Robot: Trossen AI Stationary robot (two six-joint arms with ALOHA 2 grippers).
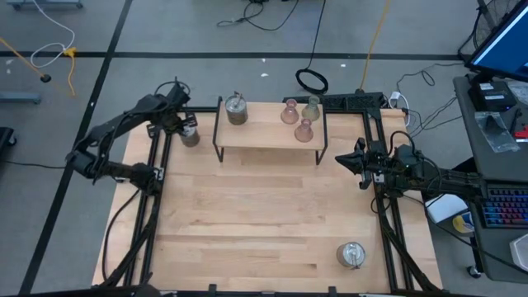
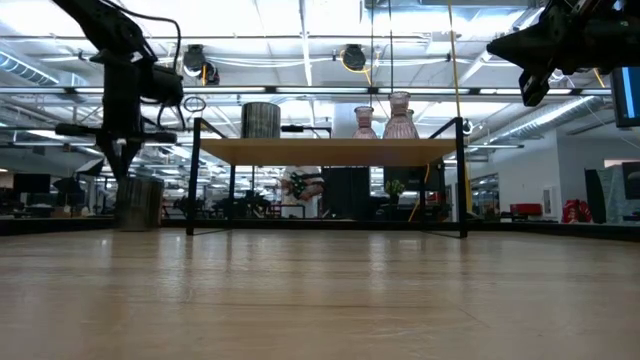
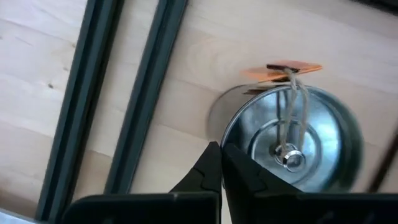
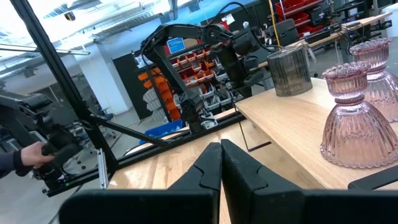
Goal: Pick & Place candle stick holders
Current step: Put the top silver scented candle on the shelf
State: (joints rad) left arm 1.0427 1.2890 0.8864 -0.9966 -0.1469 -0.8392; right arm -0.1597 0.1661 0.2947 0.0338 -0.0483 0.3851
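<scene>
The left gripper [image 3: 221,165] hangs above a metal holder [image 1: 190,134] on the worktop [image 1: 264,223], fingers [image 3: 205,171] together, apparently on its rim. Next: lift to the shelf [image 1: 268,134]. Right gripper [image 1: 360,165] waits, closed.

Seen from directly above: pale wooden table [image 1: 247,223] carrying small raised shelf [image 1: 268,136] near far edge. On shelf, one round metal holder [image 1: 237,109] toward left; three glassy holders [image 1: 299,118] clustered toward right. Second metal holder [image 1: 190,133] on table just beside shelf's left end, under left gripper [image 1: 186,122]. Third metal holder [image 1: 351,254] alone near table's front right corner. Right gripper [image 1: 355,162] held at table's right edge, well apart from all holders.
</scene>
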